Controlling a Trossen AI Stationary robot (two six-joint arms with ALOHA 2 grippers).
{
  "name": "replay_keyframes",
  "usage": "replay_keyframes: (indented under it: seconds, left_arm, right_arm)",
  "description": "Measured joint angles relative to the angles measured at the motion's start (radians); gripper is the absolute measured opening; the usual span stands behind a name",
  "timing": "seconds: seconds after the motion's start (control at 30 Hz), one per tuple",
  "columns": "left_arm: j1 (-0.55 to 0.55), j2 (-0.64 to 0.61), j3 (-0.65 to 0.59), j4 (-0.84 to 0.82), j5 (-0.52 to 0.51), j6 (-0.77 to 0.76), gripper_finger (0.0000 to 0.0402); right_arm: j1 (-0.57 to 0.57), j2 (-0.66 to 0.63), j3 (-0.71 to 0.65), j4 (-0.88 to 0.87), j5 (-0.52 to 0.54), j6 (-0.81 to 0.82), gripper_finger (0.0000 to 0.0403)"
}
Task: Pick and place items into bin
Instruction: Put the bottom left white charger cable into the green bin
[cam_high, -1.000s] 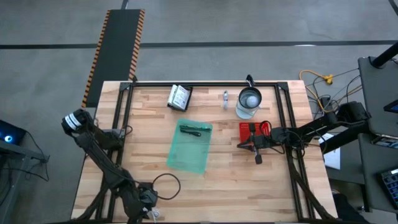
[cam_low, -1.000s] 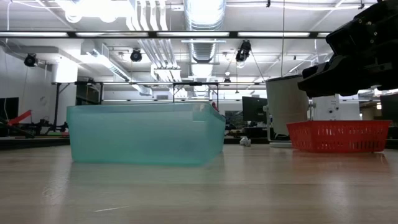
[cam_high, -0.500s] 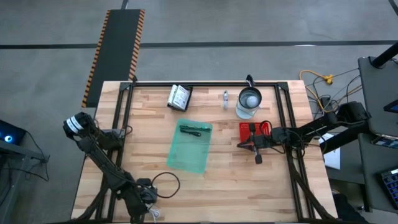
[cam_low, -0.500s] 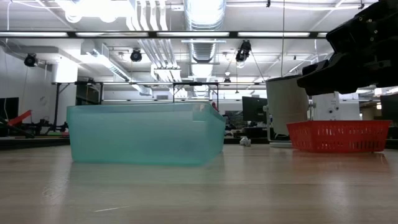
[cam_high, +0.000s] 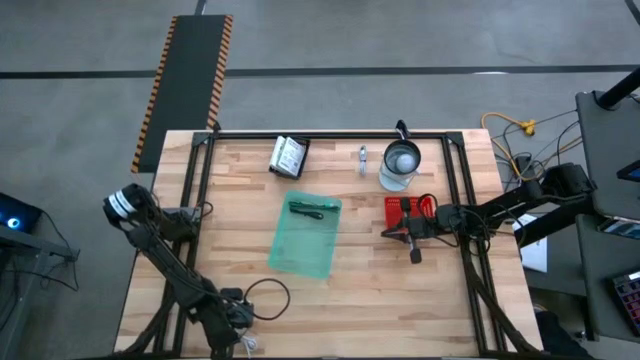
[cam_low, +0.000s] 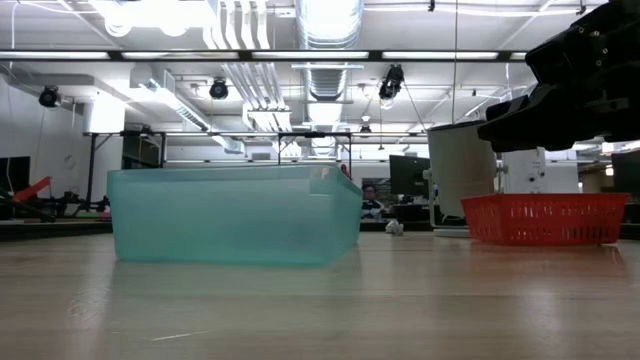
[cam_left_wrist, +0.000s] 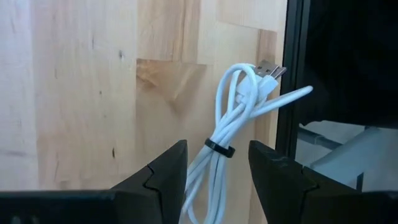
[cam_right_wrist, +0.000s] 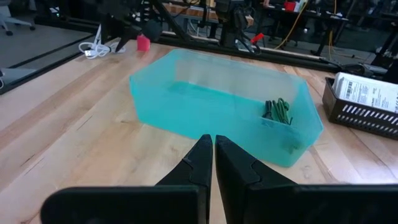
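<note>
The left gripper (cam_left_wrist: 214, 180), fingers half open around the white coiled cable (cam_left_wrist: 233, 118) at the tabletop's (cam_high: 240, 240) near-left edge, has crept inward, nearing a grasp. The right gripper (cam_right_wrist: 210, 163) stays shut beside the teal bin (cam_high: 304, 234).

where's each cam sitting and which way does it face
High: overhead, looking straight down; both arms show.
Low: tabletop height, looking across; teal bin, dark arm upper right.
Left wrist: left pincer around white cable at table edge.
Right wrist: shut right pincer facing the bin.
Shared: the bin in high, low, right wrist.
</note>
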Motion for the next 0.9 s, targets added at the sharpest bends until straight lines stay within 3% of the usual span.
replay_keyframes:
  seconds: [0.53,0.9]
  left_arm:
    - [0.000,0.057,0.004,0.009,0.006,0.009,0.0150]
    - [0.004,0.055,0.001,0.001,0.008,0.111,0.0039]
  right_arm:
    - [0.000,0.000,0.000,0.000,0.000,0.000,0.0009]
    - [0.000,0.000,0.000,0.000,0.000,-0.004,0.0009]
